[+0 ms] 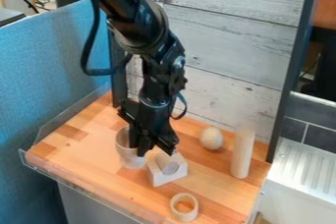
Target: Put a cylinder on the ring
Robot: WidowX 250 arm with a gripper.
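Note:
The gripper (156, 150) hangs fingers down over the middle of the wooden top, open. Just below its fingertips, a short pale cylinder (171, 166) lies tilted on a white block (158, 178); whether the fingers touch it I cannot tell. The pale ring (177, 213) lies flat near the front edge, in front of the block and apart from it. A tall light cylinder (242, 155) stands upright at the right.
A pale cup (127, 155) stands close to the gripper's left side, partly behind it. An egg-shaped wooden piece (211, 139) is at the back, left of the tall cylinder. A clear rim (78, 184) edges the wooden top (78, 152), with a plank wall behind.

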